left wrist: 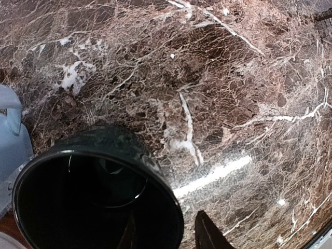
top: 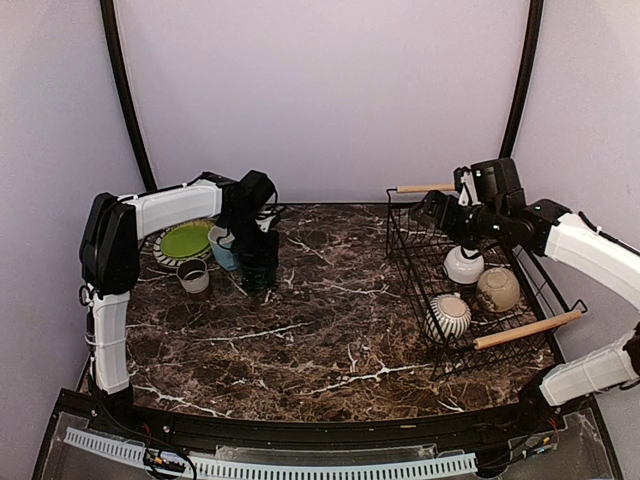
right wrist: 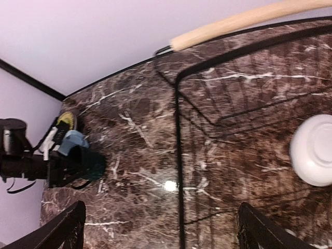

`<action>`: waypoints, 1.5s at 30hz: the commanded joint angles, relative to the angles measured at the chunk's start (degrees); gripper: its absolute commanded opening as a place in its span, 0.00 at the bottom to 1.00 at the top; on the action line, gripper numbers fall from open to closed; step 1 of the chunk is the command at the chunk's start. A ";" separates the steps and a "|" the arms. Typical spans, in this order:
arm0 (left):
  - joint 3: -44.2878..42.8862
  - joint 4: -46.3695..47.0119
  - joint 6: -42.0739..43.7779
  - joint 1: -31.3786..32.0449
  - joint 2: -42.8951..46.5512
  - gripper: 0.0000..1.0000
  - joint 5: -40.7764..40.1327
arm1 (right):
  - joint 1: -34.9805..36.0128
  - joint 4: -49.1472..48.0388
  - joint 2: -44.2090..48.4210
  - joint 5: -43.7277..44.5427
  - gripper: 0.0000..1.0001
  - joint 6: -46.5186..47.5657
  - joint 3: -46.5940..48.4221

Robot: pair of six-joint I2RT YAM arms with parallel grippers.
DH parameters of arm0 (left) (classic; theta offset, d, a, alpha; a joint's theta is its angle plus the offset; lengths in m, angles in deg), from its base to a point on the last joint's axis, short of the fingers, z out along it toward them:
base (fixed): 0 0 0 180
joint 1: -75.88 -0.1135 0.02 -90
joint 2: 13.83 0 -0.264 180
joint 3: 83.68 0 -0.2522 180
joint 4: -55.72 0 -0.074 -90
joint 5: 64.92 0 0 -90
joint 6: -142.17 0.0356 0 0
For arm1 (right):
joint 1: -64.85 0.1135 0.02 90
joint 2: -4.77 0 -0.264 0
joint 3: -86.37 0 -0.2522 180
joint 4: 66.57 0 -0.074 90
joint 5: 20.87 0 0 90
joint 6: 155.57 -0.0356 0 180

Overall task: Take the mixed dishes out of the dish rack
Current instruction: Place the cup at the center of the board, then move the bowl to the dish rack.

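The dark green mug [top: 259,272] stands upright on the marble table at the left. My left gripper [top: 258,248] is open astride its rim [left wrist: 165,220], one finger inside the mug and the other just outside its wall. Beside it are the light blue mug [top: 221,246], the small grey cup [top: 194,277] and the lime-green plate [top: 186,240], which lies on a striped plate. The dish rack [top: 405,250] on the right holds an upturned white bowl [top: 464,265], a striped grey bowl [top: 448,316] and a beige bowl [top: 498,289]. My right gripper [top: 455,215] hangs open and empty over the rack's far left part [right wrist: 163,233].
Two wooden rod handles [top: 527,329] cross the rack's ends, one at the back [right wrist: 238,21]. The rack's black wire rim [right wrist: 179,155] runs under my right fingers. Walls close in behind and at both sides. Bare marble [top: 340,300] lies between the dishes and the rack.
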 commanded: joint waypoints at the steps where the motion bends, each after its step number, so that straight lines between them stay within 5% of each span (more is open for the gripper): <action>1: -1.85 -2.54 0.79 0.63 2.31 0.42 0.20 | -5.76 14.76 2.92 4.15 0.99 3.88 0.89; 13: 4.16 4.88 0.63 1.80 12.56 0.68 -1.51 | -18.72 26.96 6.64 9.21 0.99 -8.64 -7.04; 23: 8.19 10.17 0.44 1.84 17.70 0.71 -0.77 | -22.45 22.68 9.80 15.52 0.99 -20.67 -14.09; 45: 8.63 10.77 0.08 1.84 18.47 0.75 -0.34 | -27.82 5.93 10.04 12.44 0.99 -22.20 -25.92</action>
